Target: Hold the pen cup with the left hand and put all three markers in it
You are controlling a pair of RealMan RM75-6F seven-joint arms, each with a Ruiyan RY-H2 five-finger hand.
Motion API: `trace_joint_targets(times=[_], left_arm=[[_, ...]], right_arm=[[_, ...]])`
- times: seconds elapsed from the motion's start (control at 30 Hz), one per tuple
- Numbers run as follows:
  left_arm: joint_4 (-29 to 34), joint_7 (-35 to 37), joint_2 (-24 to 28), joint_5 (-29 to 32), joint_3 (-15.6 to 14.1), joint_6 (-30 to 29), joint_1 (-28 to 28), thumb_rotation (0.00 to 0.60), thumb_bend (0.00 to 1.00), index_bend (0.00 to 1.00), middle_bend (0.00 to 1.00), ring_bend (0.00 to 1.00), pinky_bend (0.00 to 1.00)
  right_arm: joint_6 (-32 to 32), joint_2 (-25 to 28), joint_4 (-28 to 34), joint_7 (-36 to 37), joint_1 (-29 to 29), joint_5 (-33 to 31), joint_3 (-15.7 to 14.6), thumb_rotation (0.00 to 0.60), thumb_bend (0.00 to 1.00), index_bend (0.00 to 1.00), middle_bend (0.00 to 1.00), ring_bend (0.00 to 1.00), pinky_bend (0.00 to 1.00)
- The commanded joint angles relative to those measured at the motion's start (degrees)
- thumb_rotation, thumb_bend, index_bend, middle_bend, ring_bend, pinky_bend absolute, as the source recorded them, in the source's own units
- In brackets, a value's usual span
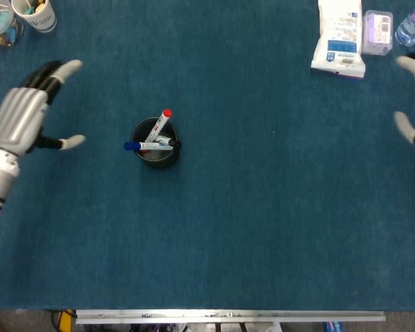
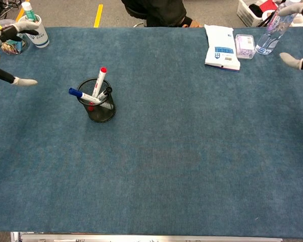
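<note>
Black wire mesh makes up the cup (image 2: 97, 107), which stands upright on the blue felt-like cloth (image 1: 249, 221) left of the table's middle. All three markers sit in it: a red-capped one (image 2: 99, 81) leaning up and back, a blue-capped one (image 2: 82, 96) lying low across the rim and poking out to the left, and a black-capped one (image 2: 104, 95) tucked between them. I judge the task done, so the step in hand is pulling clear.

My left hand (image 1: 24, 114) hangs well apart from the cup at the left edge, fingers spread, holding nothing. Of my right hand (image 1: 413, 97) only pale fingertips show at the right edge, apart and empty as far as I can tell.

To finish well I would draw both arms outward and up, away from the light mesh cup; with the blue marker overhanging, a brush could tip it. On the right I would mind the white packet (image 1: 340, 38), the small clear box (image 1: 377, 31) and the water bottle (image 2: 270, 31); on the left, the paper cup (image 2: 32, 28).
</note>
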State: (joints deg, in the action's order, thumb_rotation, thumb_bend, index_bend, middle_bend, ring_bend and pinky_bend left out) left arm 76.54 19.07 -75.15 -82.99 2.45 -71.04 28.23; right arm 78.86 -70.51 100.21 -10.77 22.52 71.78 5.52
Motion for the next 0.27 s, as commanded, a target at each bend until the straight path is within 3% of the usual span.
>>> trace_joint_targets(times=[0.03, 0.27], left_arm=[[1.0, -7.6, 0.9, 2.5, 0.6, -5.7, -4.8, 0.600, 0.02, 0.08, 0.15, 0.09, 0.15], [7.4, -14.6, 3.8, 5.4, 0.6, -10.1, -10.0, 0.600, 0.02, 0.09, 0.16, 0.09, 0.15]], right_arm=[[2.5, -0.4, -1.1, 0.3, -2.6, 0.6, -1.2, 0.600, 0.31, 0.21, 0.18, 0.03, 0.02], [5.8, -0.6, -1.2, -0.8, -6.6, 1.9, -2.5, 0.600, 0.32, 0.21, 0.19, 0.03, 0.02]])
